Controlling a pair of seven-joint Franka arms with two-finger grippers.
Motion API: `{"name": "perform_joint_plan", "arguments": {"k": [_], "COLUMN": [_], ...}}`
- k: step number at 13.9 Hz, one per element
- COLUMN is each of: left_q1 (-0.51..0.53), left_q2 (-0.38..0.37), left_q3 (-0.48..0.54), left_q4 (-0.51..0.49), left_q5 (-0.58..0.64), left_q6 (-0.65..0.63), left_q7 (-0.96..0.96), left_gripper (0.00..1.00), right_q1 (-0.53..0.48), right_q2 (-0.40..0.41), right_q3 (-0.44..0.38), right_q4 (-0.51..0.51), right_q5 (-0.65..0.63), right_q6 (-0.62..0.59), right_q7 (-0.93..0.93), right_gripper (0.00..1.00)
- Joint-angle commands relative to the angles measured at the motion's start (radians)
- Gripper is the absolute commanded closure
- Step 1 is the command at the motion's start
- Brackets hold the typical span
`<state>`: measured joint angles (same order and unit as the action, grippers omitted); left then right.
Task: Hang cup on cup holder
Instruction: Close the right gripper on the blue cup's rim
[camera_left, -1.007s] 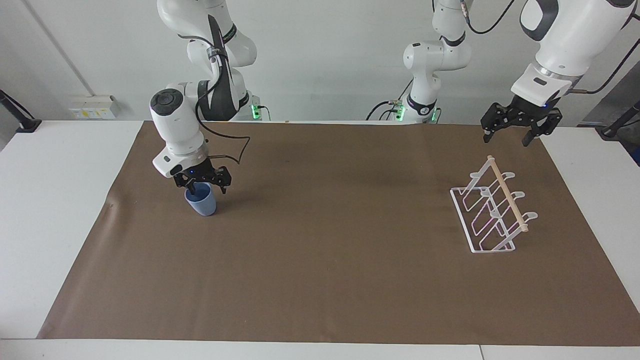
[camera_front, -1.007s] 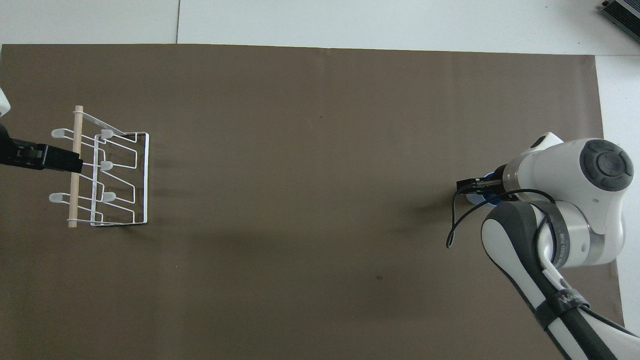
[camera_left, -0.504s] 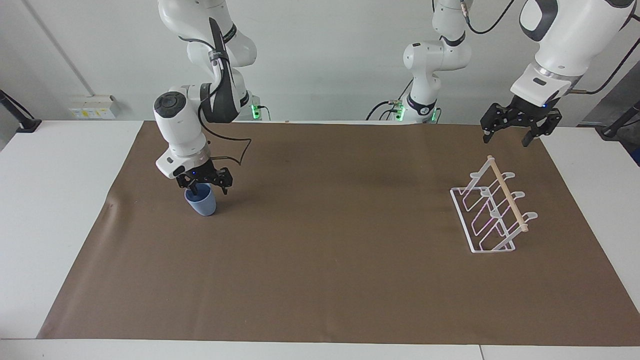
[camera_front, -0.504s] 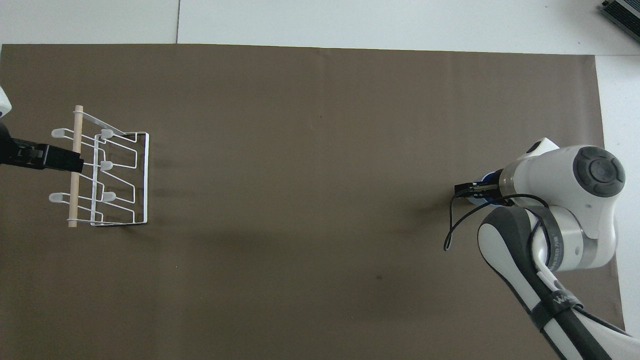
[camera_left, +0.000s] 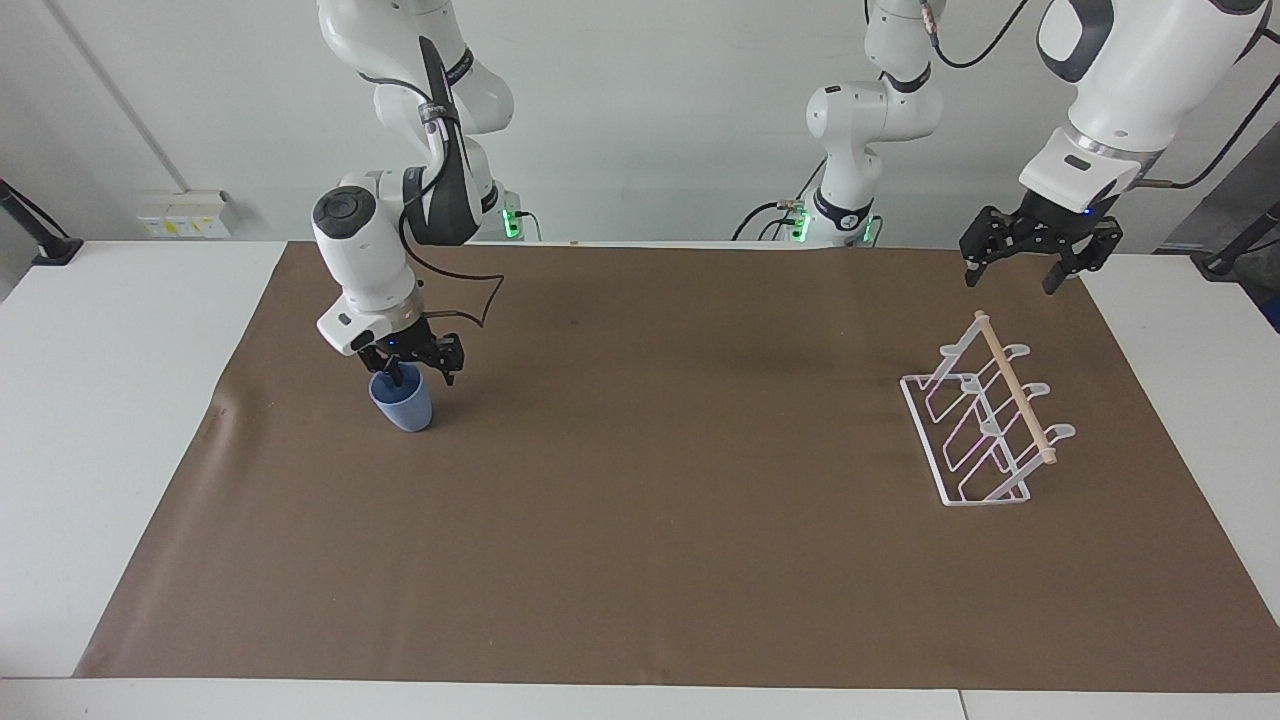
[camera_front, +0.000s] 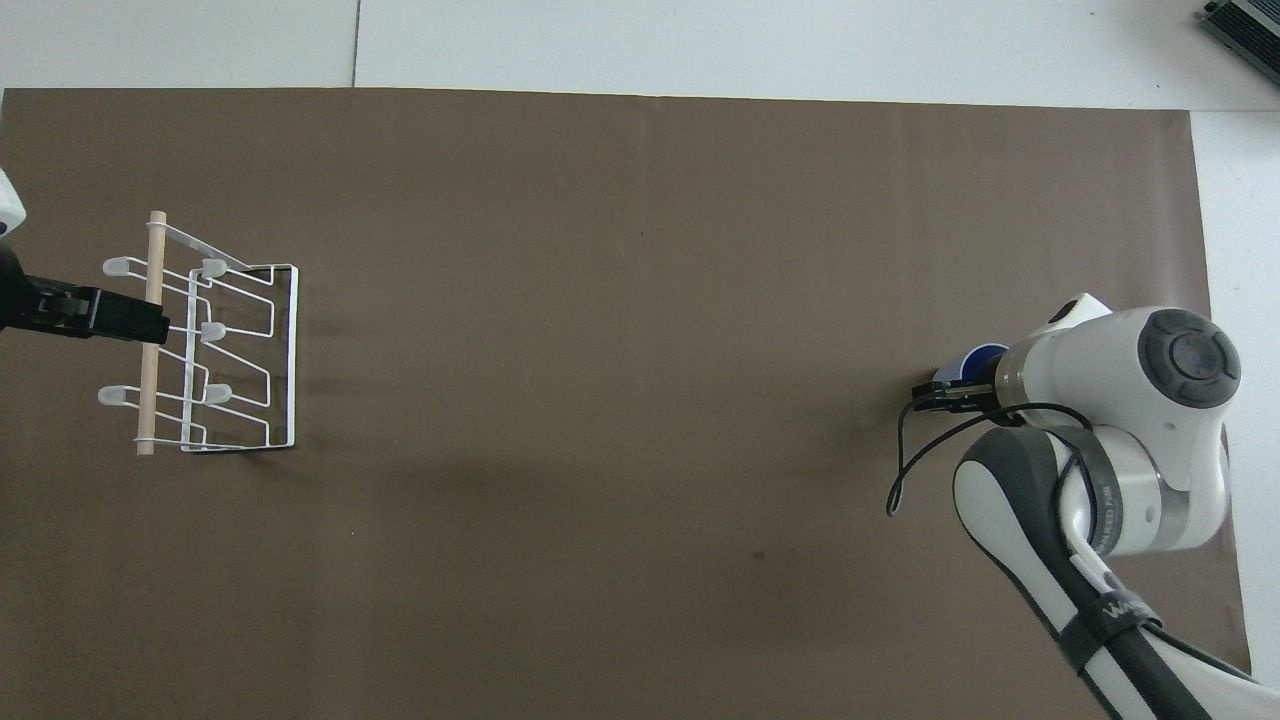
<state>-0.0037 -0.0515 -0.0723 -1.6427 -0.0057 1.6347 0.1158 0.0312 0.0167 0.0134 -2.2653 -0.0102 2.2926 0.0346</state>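
Facing view shows the right gripper (camera_left: 410, 372) down at the cup's (camera_left: 402, 404) rim at the right arm's end, whether clamped I cannot tell, so grasping is in hand; next comes carrying it to the cup holder (camera_left: 985, 420), where the left gripper (camera_left: 1010, 272) hovers open.

Overhead: right arm's wrist covers part of the small light-blue plastic cup (camera_front: 978, 356), its side and part of its open mouth show. Right tool (camera_left: 412, 372) at the cup's mouth; can't tell whether its fingers pinch the wall. Left tool (camera_left: 1014, 263) mostly cut off by the overhead frame's edge, and it overlaps the white wire cup holder (camera_front: 240, 350) with wooden dowel.
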Motion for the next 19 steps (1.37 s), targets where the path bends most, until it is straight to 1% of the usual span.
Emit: {"name": "perform_joint_plan", "arguments": {"k": [1,2,3,4,7,8,14,19], "left_q1": [-0.015,-0.015,-0.015,-0.015,-0.015,-0.015,-0.016,-0.018], "left_q2": [-0.027,-0.027,-0.025,-0.027,-0.027,-0.027,-0.027,-0.034], "left_q3": [0.016,0.016,0.014,0.014,0.014,0.016,0.014,0.014], "left_q4": [-0.032,-0.034,-0.034,-0.032,-0.034,-0.032,-0.037,-0.052], "left_q5": [-0.01,-0.01,-0.01,-0.01,-0.01,-0.01,-0.01,-0.01], "left_q6": [0.024,0.025,0.025,0.025,0.024,0.024,0.022,0.033], "left_q7": [0.008,0.008,0.008,0.008,0.007,0.007,0.007,0.005], "left_gripper": [0.0,0.0,0.0,0.0,0.0,0.0,0.0,0.0], "right_q1": [-0.014,-0.014,-0.014,-0.014,-0.014,-0.014,-0.016,-0.004], "right_q2": [-0.034,-0.034,-0.034,-0.034,-0.034,-0.034,-0.032,-0.023], "right_q3": [0.007,0.007,0.007,0.007,0.007,0.007,0.007,0.017], "right_q4": [-0.039,-0.04,-0.039,-0.039,-0.039,-0.04,-0.037,-0.034], "right_q5": [0.019,0.019,0.019,0.019,0.019,0.021,0.021,0.119], "right_q6": [0.024,0.024,0.024,0.024,0.024,0.024,0.027,0.085], "right_q7": [0.01,0.01,0.01,0.01,0.008,0.008,0.01,-0.025], "right_gripper": [0.44,0.48,0.54,0.63,0.96,1.0,1.0,1.0]}}
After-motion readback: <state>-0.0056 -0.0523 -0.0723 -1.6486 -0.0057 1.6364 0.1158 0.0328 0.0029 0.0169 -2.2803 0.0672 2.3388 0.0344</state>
